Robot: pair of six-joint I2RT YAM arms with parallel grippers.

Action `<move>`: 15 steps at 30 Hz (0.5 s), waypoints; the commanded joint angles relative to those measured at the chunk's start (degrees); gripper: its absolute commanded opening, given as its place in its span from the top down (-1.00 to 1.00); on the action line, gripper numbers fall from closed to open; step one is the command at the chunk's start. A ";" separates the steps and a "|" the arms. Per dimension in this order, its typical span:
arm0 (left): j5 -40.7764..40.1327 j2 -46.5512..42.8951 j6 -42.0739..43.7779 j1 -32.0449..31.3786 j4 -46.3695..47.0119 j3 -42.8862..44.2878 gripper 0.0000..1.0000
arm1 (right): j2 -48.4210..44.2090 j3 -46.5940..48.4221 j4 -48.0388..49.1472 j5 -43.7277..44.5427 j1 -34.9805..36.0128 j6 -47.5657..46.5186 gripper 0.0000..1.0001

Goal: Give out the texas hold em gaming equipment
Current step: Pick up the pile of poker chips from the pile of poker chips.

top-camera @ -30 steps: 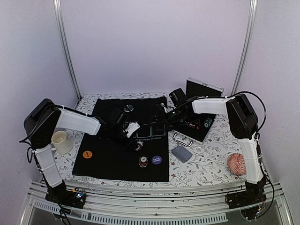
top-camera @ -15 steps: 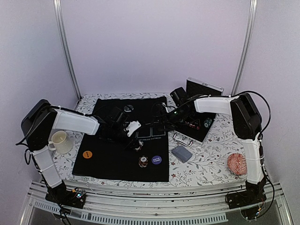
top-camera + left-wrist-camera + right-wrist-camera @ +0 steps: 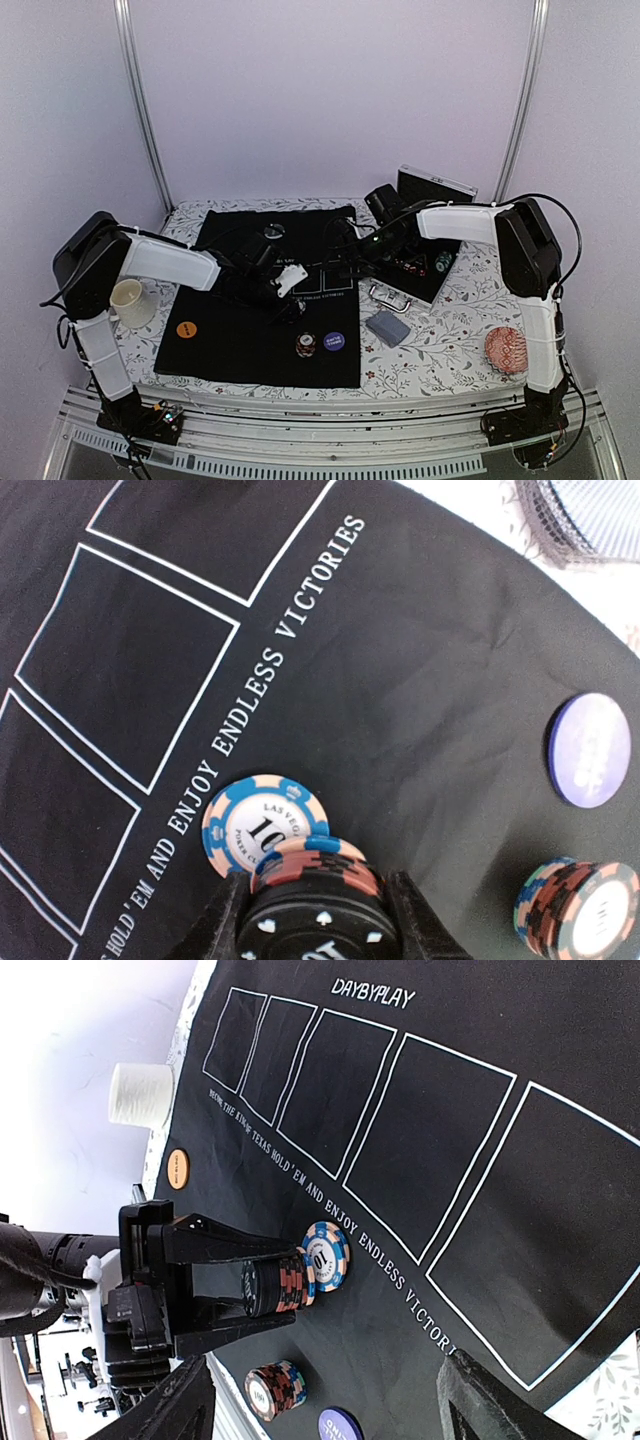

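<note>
My left claw [image 3: 318,925] is pinched partway shut around a chip stack [image 3: 315,865] at the middle of the black mat [image 3: 400,680] (a blue-white chip [image 3: 262,825] lies just beside it). My right claw [image 3: 335,1400] gapes wide, empty.

mat [image 3: 420,660]: matt black cloth, white print
chip stack [image 3: 315,868]: smooth plastic, slight sheen
purple button [image 3: 590,750]: smooth, glossy plastic

Black mat [image 3: 420,670] with white outlined boxes and lettering. Within the left gripper [image 3: 318,912], a chip stack [image 3: 316,868] striped black, salmon and blue; just ahead, a blue-and-white single chip [image 3: 258,822].
</note>
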 commanded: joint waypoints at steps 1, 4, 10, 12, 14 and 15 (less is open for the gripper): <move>-1.52 1.26 0.89 -1.07 0.14 0.87 0.63 | -2.69 -0.82 -0.54 0.29 -0.25 -1.06 -0.58; -1.95 1.64 0.75 -1.15 -0.02 0.81 0.50 | -2.91 -1.07 -0.69 0.36 -0.30 -1.30 -0.58; -3.63 1.04 1.02 -1.23 -0.13 0.54 0.23 | -2.99 -1.08 -0.83 0.15 -0.31 -1.57 -0.58; -4.37 0.89 1.08 -1.22 -0.42 0.71 0.15 | -2.99 -1.08 -0.91 0.19 -0.30 -1.60 -0.58; -4.69 0.83 1.07 -1.28 -1.02 0.82 0.06 | -2.91 -1.08 -0.94 0.12 -0.31 -1.74 -0.58; -4.89 0.77 1.13 -1.24 -1.20 0.83 0.04 | -2.91 -1.10 -1.00 0.06 -0.29 -1.75 -0.58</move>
